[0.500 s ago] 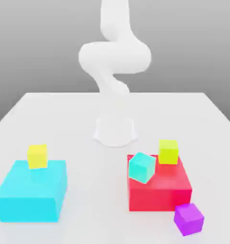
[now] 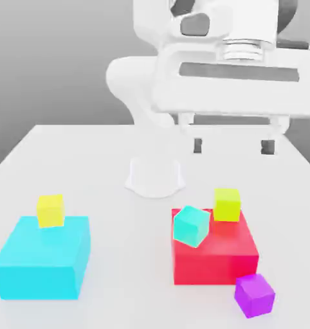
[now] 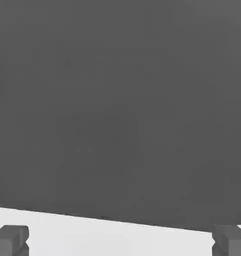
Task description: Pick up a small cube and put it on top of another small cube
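No readable text or markings.

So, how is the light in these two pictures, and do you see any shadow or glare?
Exterior view: soft, even light, no glare; the table is bright white, with faint shadows beside the cyan block and red block. Hand view: flat dark grey backdrop above a pale table strip, no shadows.

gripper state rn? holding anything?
gripper: open, jaws spread wide, holding nothing; it hangs above the table, well clear of the purple cube.
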